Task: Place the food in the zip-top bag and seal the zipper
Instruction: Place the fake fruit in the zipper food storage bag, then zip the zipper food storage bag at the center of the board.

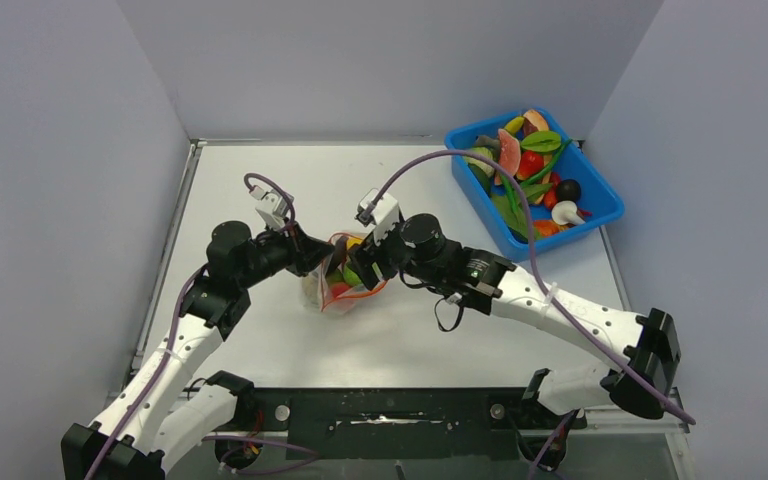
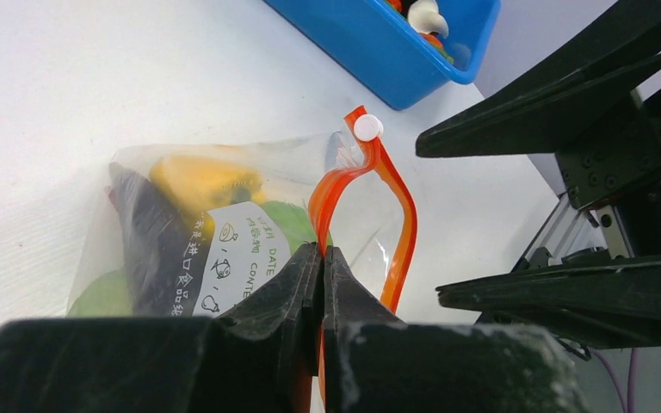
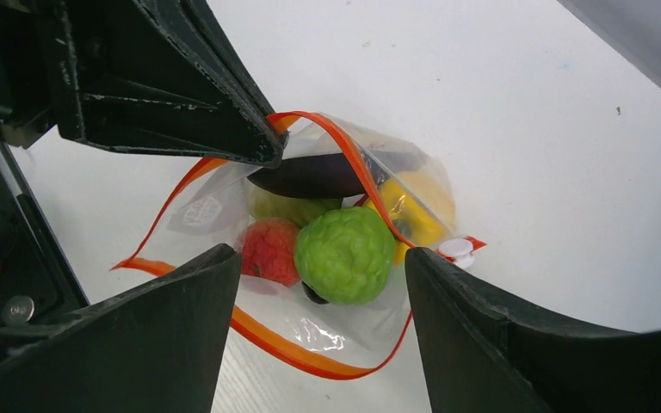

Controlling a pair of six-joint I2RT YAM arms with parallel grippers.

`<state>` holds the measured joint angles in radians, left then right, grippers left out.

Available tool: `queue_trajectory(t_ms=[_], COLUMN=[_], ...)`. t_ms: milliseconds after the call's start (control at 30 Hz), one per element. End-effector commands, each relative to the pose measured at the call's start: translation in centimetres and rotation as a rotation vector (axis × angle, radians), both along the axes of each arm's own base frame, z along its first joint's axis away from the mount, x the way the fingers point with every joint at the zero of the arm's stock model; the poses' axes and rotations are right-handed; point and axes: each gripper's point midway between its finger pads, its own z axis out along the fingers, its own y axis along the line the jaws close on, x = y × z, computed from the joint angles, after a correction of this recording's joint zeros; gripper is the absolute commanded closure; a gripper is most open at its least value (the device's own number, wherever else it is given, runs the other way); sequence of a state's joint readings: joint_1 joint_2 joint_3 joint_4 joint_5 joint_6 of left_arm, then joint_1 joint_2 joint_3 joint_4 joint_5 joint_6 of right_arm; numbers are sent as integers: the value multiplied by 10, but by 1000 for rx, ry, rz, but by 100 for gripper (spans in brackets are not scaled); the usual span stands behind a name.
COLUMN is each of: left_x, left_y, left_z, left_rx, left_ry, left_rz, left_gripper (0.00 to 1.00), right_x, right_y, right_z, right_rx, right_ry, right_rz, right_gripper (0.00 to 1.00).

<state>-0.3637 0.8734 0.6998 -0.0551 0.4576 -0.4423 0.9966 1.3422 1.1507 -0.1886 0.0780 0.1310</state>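
The clear zip-top bag (image 1: 345, 285) lies mid-table with its mouth gaping, the two sides of the orange zipper (image 3: 310, 357) standing apart. Inside lies the food: a bumpy green round fruit (image 3: 344, 254), a red one (image 3: 268, 249), a yellow pepper (image 3: 417, 206) and a dark eggplant (image 3: 310, 176). My left gripper (image 2: 322, 249) is shut on one side of the zipper (image 2: 404, 224), holding that edge up. My right gripper (image 3: 320, 258) is open just over the bag's mouth, its fingers on either side of the green fruit and nothing between them. A white slider tab (image 2: 367, 127) sits at the zipper's end.
A blue tub (image 1: 535, 180) full of more toy fruit and vegetables stands at the back right. Grey walls close in the table on the left, back and right. The two grippers are close together over the bag.
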Motion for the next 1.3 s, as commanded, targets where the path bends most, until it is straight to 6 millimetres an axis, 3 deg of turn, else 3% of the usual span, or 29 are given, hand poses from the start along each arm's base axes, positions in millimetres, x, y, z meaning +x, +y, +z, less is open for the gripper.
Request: queue_trajectory(t_ms=[0, 133, 300, 400, 567, 800, 967, 1267], left_x=[-6, -11, -27, -32, -42, -52, -55, -55], left_y=[-6, -6, -11, -12, -19, -28, -33, -36], left_z=[29, 31, 37, 42, 45, 33, 26, 24], left_rx=[-12, 23, 76, 89, 68, 78, 81, 87], left_ry=[-147, -213, -345, -395, -415, -393, -390, -392], left_rz=[-70, -110, -230, -261, -336, -431, -446, -449], left_gripper=[100, 100, 100, 100, 100, 100, 100, 100], right_x=[-11, -19, -27, -34, -40, -31, -54, -84], right_y=[-13, -34, -61, -68, -78, -91, -83, -59], right_z=[26, 28, 18, 16, 11, -1, -19, -24], right_rx=[-59, -123, -254, -272, -263, -284, -287, -194], right_ry=[-98, -162, -330, -372, -388, -413, -407, -438], right_rz=[88, 115, 216, 278, 342, 397, 586, 735], right_gripper=[29, 30, 30, 33, 49, 50, 46, 41])
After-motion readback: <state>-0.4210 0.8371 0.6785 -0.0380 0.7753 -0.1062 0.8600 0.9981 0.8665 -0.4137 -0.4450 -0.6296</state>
